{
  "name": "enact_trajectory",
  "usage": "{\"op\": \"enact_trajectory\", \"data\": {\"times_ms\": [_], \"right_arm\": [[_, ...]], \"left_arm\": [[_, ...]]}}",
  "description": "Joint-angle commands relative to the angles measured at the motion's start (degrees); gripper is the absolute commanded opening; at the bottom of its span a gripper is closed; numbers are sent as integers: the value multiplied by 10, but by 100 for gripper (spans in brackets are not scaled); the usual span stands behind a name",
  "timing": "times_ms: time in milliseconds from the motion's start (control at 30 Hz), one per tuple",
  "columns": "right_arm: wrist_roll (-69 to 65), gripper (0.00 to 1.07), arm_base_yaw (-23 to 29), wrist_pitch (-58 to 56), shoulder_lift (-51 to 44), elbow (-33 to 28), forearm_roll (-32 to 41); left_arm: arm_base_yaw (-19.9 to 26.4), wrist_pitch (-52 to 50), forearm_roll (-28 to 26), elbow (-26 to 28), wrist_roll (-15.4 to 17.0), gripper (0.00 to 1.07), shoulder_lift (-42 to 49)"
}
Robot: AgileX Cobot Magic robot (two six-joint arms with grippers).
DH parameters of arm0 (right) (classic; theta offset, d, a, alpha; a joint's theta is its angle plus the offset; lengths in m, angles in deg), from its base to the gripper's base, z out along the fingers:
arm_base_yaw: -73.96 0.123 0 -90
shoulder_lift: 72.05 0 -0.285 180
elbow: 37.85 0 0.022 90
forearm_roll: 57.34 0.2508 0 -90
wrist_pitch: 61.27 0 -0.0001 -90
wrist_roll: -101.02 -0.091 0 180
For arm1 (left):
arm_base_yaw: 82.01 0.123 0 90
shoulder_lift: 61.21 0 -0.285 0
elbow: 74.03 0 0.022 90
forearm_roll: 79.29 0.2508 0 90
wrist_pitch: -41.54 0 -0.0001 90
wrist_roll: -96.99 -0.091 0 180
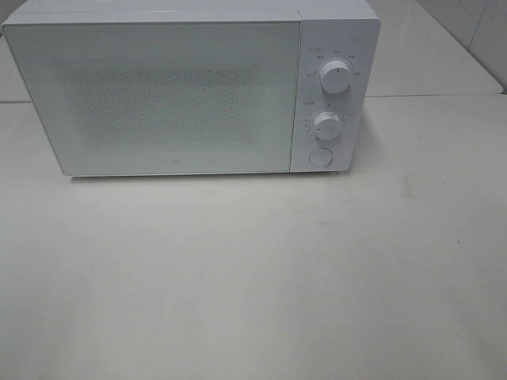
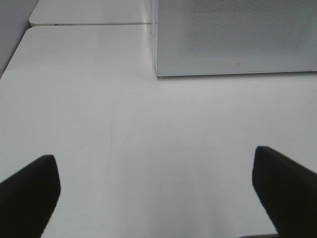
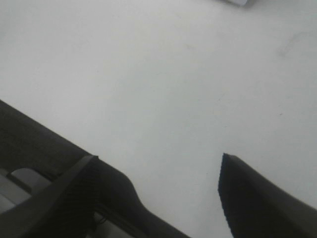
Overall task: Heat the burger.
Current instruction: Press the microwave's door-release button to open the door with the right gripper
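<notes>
Claws are both standing wide and gripping nothing. The left claw is hanging high over bare table with its two dark fingers spread far apart. The right claw is hovering over another bare patch with a clear gap between its fingers. Neither is showing in the high view.

Ahead of the left claw, the microwave is sitting toward the far side of the table with its door shut. The burger is not showing in any view, and I cannot tell whether it is lying behind the frosted door.

Judging by the shut door and the bare table, the work is probably sitting at the heating step. If so, the next move is calling for the right claw to reach the upper knob, lower knob or round button on the right-hand panel.

Room is lying open across the whole front of the table. The microwave's front face and the seam beside it are the only edges needing care.
</notes>
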Motion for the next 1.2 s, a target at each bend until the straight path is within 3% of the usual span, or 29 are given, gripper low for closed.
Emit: {"op": "enact_trajectory", "data": {"times_ms": [33,200,300,667,767,1200], "right_arm": [[-22,68,-5,-13,-87,-5,-29],[-67,74,-10,-19,-157,-28,-53],[-81,79,-53,-24,-226,-53,-77],[-81,76,-131,-6,-366,-124,-100],[-81,76,-142,11,-392,-153,-97],[-80,76,-145,5,-413,-156,-97]], "left_arm": [[2,1,-5,-2,5,98,10],[2,1,-5,-2,5,98,10],[2,1,-5,-2,5,98,10],[2,1,-5,-2,5,98,10],[2,1,-5,-2,5,98,10],[2,1,-5,-2,5,98,10]]}}
